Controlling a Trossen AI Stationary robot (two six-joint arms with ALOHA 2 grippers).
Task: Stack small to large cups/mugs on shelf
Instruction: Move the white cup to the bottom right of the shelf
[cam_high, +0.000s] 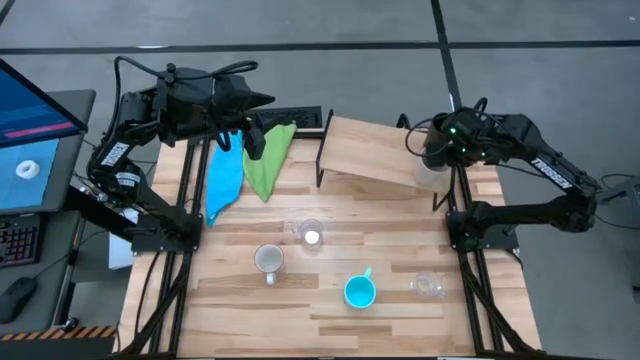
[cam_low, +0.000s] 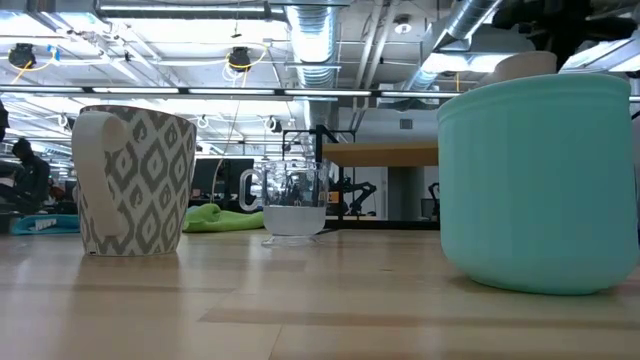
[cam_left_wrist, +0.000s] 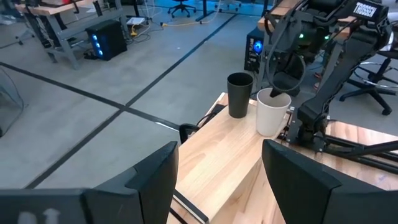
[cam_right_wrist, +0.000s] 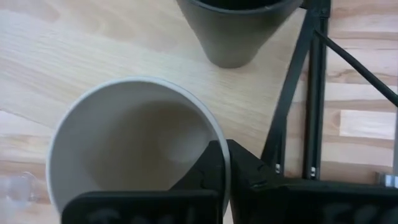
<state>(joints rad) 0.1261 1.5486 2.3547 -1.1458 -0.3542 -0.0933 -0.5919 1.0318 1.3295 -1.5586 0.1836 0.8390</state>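
On the shelf (cam_high: 365, 150), at its right end, a beige tumbler (cam_left_wrist: 271, 113) stands upright beside a tall black cup (cam_left_wrist: 240, 94). My right gripper (cam_right_wrist: 222, 167) is shut on the tumbler. My left gripper (cam_left_wrist: 217, 165) hangs open and holds nothing, high over the table's far left corner. On the table stand a white patterned mug (cam_high: 268, 260), a cyan mug (cam_high: 359, 291) and two clear cups (cam_high: 310, 234) (cam_high: 428, 285). My right gripper pinches the tumbler's rim (cam_right_wrist: 214, 144) on the side toward the table's right edge, one finger inside the cup and one outside. The fingers come from above, slanting down. The tumbler is upright, and its base seems to rest on the shelf board (cam_left_wrist: 224, 155).
A blue cloth (cam_high: 224, 175) and a green cloth (cam_high: 270, 160) lie at the far left, under my left arm. The black cup stands close to the tumbler. Black frame rails (cam_high: 480, 290) run along the table's left and right sides.
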